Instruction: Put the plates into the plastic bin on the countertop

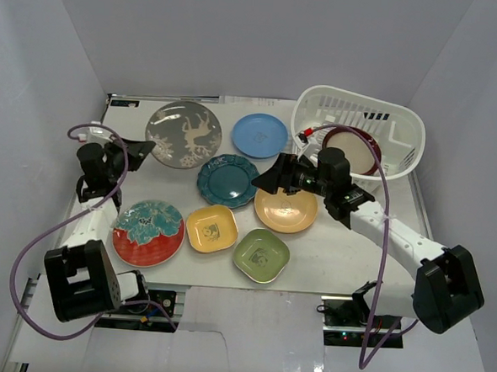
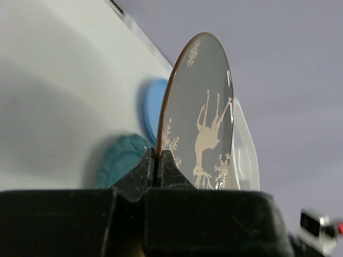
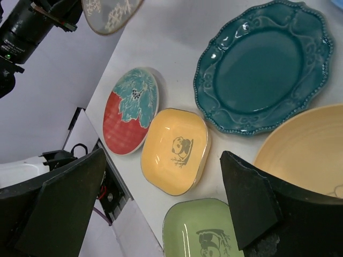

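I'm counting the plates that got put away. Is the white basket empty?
Not empty. The top view shows one maroon-rimmed plate lying inside the white basket.

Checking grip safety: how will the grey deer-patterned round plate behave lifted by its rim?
The grey deer-patterned round plate looks glossy: probably rigid, slippery, breakable ceramic. The left gripper pinches only its thin rim, so it may pivot.

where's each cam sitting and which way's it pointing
Top external: above, behind the bases, looking down on the countertop; left arm and right arm show.
Left wrist: looks along its shut fingers at the grey plate gripped by its rim.
Right wrist: looks down between its open fingers at the yellow and green dishes.
Shared: all three show the grey plate.
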You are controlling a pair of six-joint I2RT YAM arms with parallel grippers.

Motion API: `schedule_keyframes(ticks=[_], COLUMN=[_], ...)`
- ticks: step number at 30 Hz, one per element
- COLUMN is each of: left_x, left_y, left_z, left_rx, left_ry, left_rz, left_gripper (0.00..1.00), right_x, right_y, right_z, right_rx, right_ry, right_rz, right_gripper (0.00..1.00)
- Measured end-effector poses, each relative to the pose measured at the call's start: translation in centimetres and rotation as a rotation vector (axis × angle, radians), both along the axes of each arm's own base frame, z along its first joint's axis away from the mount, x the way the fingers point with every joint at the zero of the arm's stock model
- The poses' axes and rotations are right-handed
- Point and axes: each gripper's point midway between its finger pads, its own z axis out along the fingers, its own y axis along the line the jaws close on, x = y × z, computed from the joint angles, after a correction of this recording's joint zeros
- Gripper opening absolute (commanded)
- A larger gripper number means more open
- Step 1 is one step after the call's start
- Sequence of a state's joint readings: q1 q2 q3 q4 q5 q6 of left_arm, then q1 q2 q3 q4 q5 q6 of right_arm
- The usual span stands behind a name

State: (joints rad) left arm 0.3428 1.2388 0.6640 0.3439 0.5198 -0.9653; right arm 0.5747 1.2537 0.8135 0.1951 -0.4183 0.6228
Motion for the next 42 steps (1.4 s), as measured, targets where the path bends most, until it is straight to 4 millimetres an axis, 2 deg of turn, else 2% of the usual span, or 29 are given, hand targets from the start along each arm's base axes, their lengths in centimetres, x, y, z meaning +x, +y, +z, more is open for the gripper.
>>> schedule_keyframes(ticks=[4, 6, 9, 12, 13, 16, 17, 18, 19, 20, 22, 23, 26, 27, 29, 31, 33, 36, 39, 42], left_x=[-1.4, -2.6, -4.0, -5.0, -5.3, -6.2, -6.4, -6.6, -6.7, -6.9, -6.8, -6.8, -7.0, -7.2, -7.4, -7.7, -7.5, -7.6, -7.4, -7.0], left_y=[-7.0, -9.7, -12.2, -13.8, -14.4, -15.8, -16.2, -16.7, -17.0, -17.4, -17.5, -17.6, -17.9, -18.1, -18.3, -18.4, -18.0, -17.4, -16.8, -16.2], left_z=[1.1, 1.4, 2.0, 2.6, 2.6, 2.6, 2.6, 2.5, 2.4, 2.1, 1.6, 1.6, 1.9, 2.0, 2.2, 2.7, 3.2, 3.6, 3.1, 1.5], left_rx=[0.010, 0.007, 0.008, 0.011, 0.010, 0.007, 0.006, 0.005, 0.008, 0.006, 0.016, 0.016, 0.019, 0.018, 0.037, 0.072, 0.126, 0.200, 0.252, 0.285], left_ry=[-0.029, -0.032, -0.048, -0.067, -0.070, -0.073, -0.073, -0.072, -0.070, -0.064, -0.053, -0.057, -0.064, -0.060, -0.061, -0.068, -0.081, -0.091, -0.079, -0.022], left_rz=[-0.218, -0.321, -0.421, -0.486, -0.510, -0.575, -0.593, -0.613, -0.625, -0.640, -0.647, -0.651, -0.670, -0.681, -0.698, -0.706, -0.685, -0.650, -0.621, -0.594], left_gripper=[0.00, 0.00, 0.00, 0.00, 0.00, 0.00, 0.00, 0.00, 0.00, 0.00, 0.08, 0.21, 0.48, 0.61, 0.67, 0.70, 0.71, 0.71, 0.71, 0.72], right_x=[1.0, 1.9, 3.0, 3.7, 3.9, 4.1, 4.2, 4.2, 4.2, 4.2, 4.1, 4.2, 4.5, 4.5, 4.9, 6.2, 8.3, 11.8, 14.3, 15.4], right_y=[1.4, 1.7, 1.9, 1.7, 1.7, 1.6, 1.7, 1.8, 1.9, 2.0, 2.1, 2.1, 1.7, 1.6, 0.8, -1.4, -5.0, -12.5, -19.7, -24.4], right_z=[0.5, 0.6, 0.6, 0.1, -0.1, 0.1, 0.3, 0.5, 0.9, 1.2, 2.0, 2.4, 2.8, 2.9, 3.0, 3.2, 4.0, 5.7, 7.1, 7.1], right_rx=[0.006, 0.001, -0.007, -0.023, -0.027, -0.022, -0.015, -0.003, 0.012, 0.023, 0.076, 0.099, 0.121, 0.125, 0.127, 0.131, 0.152, 0.187, 0.190, 0.159], right_ry=[-0.007, -0.009, -0.012, -0.009, -0.006, -0.012, -0.013, -0.013, -0.018, -0.022, 0.015, 0.030, 0.047, 0.050, 0.054, 0.069, 0.070, 0.035, -0.005, -0.023], right_rz=[0.009, -0.008, -0.033, -0.065, -0.075, -0.086, -0.087, -0.085, -0.084, -0.080, -0.077, -0.079, -0.087, -0.088, -0.105, -0.156, -0.252, -0.445, -0.639, -0.759], right_gripper=[0.91, 0.90, 0.90, 0.96, 0.94, 0.70, 0.55, 0.46, 0.24, 0.16, 0.08, 0.08, 0.08, 0.08, 0.08, 0.08, 0.08, 0.08, 0.08, 0.08])
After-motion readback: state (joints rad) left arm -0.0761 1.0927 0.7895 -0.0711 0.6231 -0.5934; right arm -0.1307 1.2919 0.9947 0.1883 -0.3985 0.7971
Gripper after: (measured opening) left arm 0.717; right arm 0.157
